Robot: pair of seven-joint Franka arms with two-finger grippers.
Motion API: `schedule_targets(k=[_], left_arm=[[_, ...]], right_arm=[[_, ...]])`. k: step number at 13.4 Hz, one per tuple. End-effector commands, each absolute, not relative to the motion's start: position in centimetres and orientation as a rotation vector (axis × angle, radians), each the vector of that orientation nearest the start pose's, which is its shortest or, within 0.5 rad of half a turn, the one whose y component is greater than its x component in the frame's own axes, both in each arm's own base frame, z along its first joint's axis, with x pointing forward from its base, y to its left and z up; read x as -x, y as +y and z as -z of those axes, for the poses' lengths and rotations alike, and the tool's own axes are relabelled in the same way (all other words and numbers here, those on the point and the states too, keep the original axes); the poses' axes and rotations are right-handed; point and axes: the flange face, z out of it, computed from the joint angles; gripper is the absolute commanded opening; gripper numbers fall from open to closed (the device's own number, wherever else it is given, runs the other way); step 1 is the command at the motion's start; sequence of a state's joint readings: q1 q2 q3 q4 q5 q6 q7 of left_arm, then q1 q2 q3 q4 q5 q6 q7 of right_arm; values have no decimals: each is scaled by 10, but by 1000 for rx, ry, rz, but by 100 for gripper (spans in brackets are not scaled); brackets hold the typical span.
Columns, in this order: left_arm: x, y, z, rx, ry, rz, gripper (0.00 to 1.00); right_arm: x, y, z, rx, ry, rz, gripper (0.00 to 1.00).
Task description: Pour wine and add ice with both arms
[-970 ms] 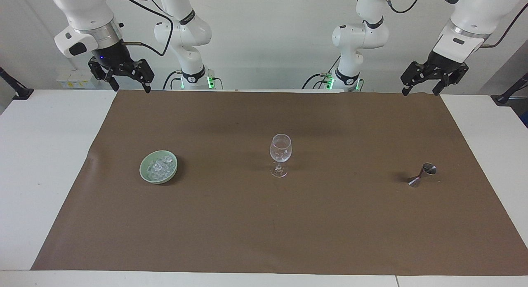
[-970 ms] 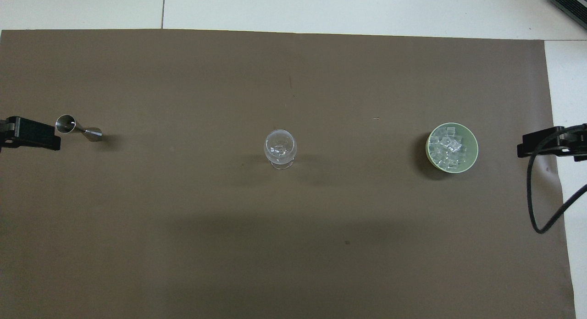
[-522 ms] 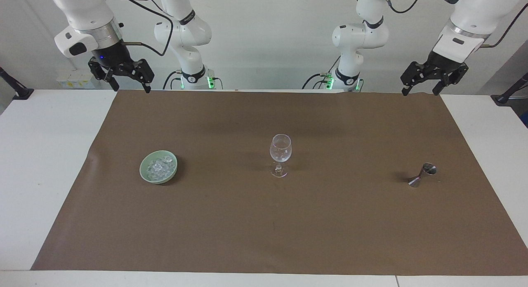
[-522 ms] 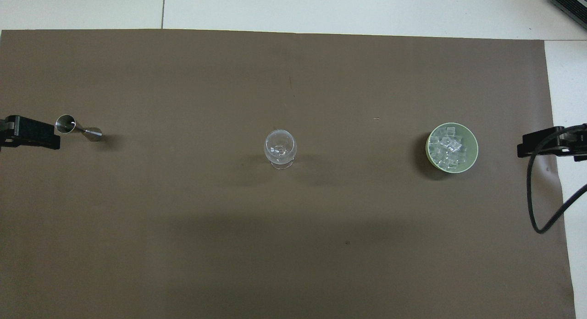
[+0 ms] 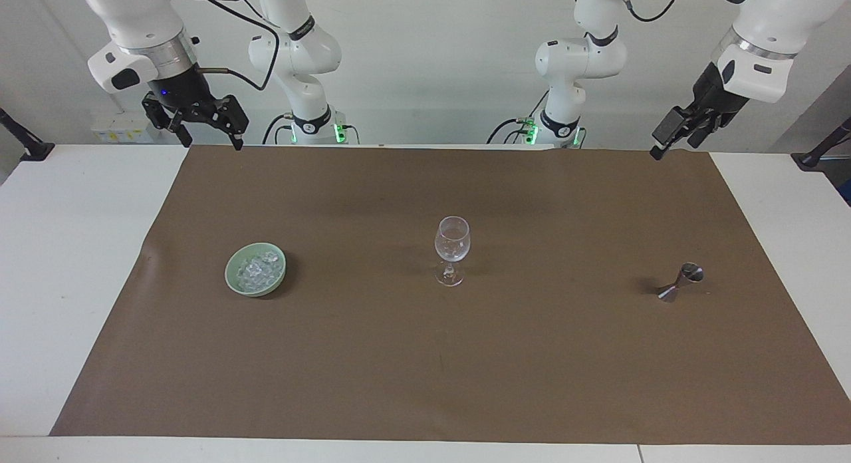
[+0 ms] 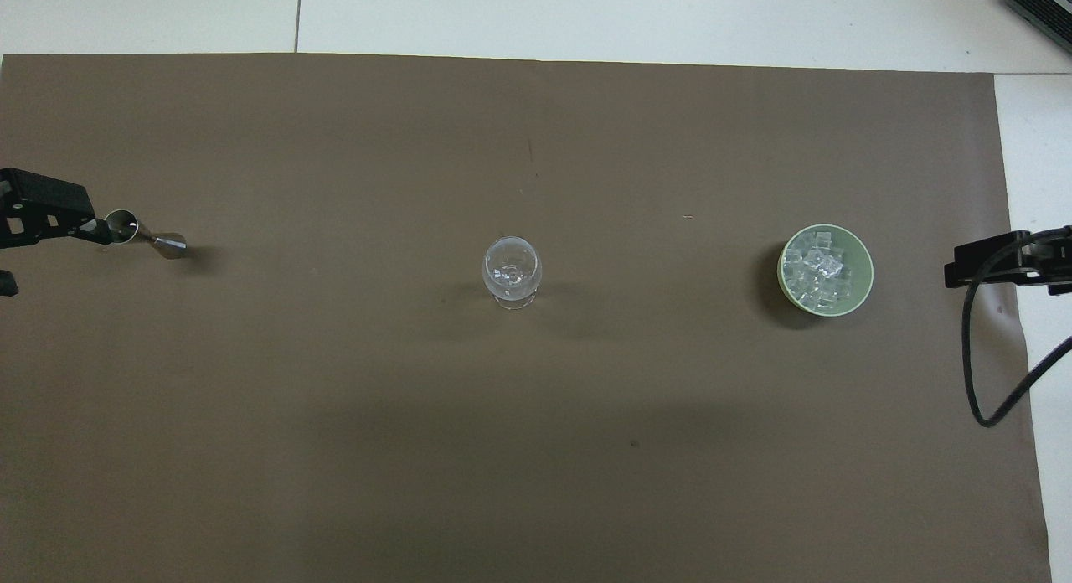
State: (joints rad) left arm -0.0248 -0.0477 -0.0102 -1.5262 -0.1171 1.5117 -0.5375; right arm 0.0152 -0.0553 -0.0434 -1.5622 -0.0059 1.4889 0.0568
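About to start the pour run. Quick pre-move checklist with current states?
1. Wine glass upright mid-mat, between the other two items: ok.
2. Ice sits in the green bowl, toward the right arm's end: ok.
3. Metal measuring cup on the mat toward the left arm's end: ok; contents: cannot tell.
4. Left gripper raised over the mat's edge, holding nothing: ok.
5. Right gripper open, raised, holding nothing: ok.
6. Glass contents: cannot tell.

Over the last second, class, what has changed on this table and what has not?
Only the left gripper moved: its wrist turned, so it now shows edge-on, up in the air, holding nothing. The right gripper hangs open as before. The wine glass, the bowl of ice and the metal measuring cup stayed put.
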Motion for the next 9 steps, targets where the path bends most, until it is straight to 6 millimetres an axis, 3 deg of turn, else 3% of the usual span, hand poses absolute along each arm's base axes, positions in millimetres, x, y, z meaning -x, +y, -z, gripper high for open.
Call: schedule_targets(k=[1, 2, 5, 7, 9], left_arm=[[-535, -26, -666, 3098, -1185, 46, 100], [-534, -13, -664, 3079, -1293, 30, 100], [-527, 56, -655, 3089, -1705, -32, 100], [-521, 67, -637, 3015, -1929, -8, 100], [-516, 91, -625, 2908, -2191, -63, 100]], right_arm=[[-524, -15, -653, 3115, 155, -27, 100], [-524, -15, -653, 3115, 153, -27, 100], [-524, -15, -653, 3115, 155, -27, 100], [-524, -15, -653, 3115, 155, -27, 100], [-524, -15, -653, 3115, 155, -27, 100]])
